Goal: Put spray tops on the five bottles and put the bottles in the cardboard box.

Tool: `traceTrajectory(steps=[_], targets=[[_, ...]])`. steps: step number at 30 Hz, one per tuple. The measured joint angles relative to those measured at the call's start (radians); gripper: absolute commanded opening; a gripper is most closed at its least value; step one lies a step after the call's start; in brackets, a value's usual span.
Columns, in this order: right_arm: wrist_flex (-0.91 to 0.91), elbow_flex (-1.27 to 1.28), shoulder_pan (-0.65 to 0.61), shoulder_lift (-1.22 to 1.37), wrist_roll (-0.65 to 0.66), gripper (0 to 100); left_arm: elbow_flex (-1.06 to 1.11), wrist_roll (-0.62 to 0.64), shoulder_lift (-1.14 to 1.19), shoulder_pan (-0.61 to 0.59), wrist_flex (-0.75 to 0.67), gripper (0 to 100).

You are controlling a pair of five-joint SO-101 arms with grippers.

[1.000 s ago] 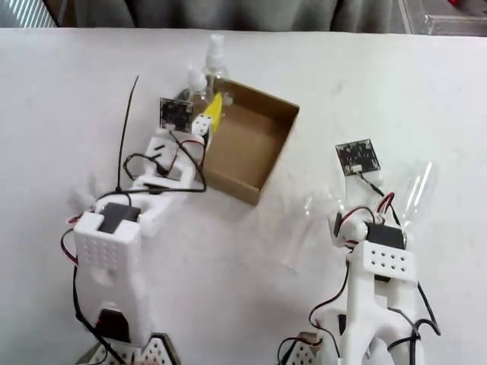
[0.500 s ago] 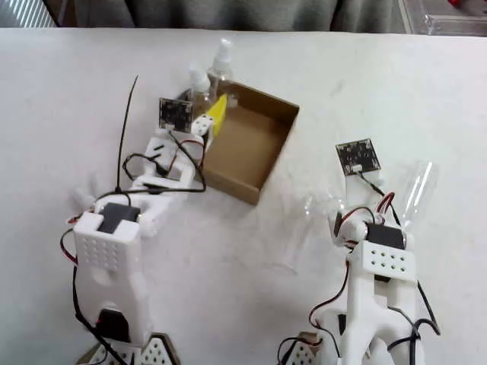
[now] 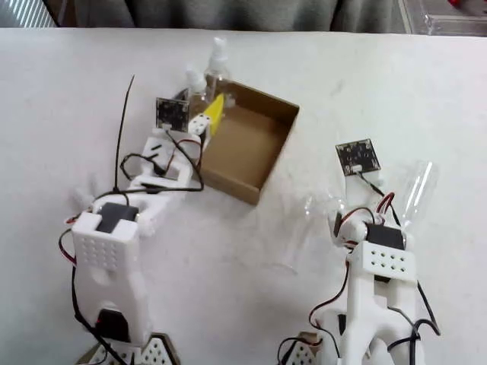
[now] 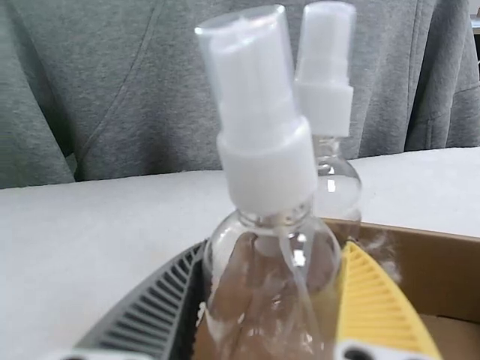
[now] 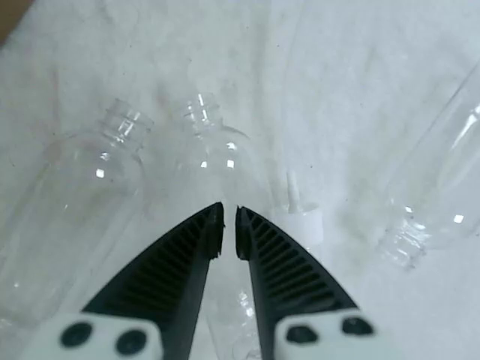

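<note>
My left gripper [image 4: 270,307] is shut on a clear bottle [image 4: 262,247] that wears a white spray top [image 4: 259,142] and stands upright between the black and yellow fingers. In the high view this bottle [image 3: 195,85] is at the far left corner of the cardboard box [image 3: 262,179]. A second capped bottle [image 3: 218,59] stands just behind it [image 4: 328,105]. My right gripper [image 5: 229,231] is shut and holds nothing, low over three uncapped bottles lying on the table [image 5: 86,195] [image 5: 210,154] [image 5: 442,180]. A loose spray top [image 5: 301,219] lies beside its fingertips.
The box [image 4: 427,277] is open with a bare brown floor. The right arm [image 3: 377,258] sits near the table's front, with clear bottles on either side of it [image 3: 417,190] [image 3: 300,228]. A person in a grey garment is behind the far table edge.
My left gripper has shifted slightly to the left with its bottle. The right arm and the lying bottles have not moved.
</note>
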Motion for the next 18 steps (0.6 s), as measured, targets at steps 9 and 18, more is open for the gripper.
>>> traceTrajectory(steps=[9, 18], targets=[[0.000, 0.000, 0.000, 0.000, 0.000, 1.6, 0.002, 0.003, -0.009, -0.014, 0.068, 44], [0.000, 0.000, 0.000, 0.000, 0.000, 1.6, 0.072, 0.072, -0.084, -0.044, 0.140, 47]])
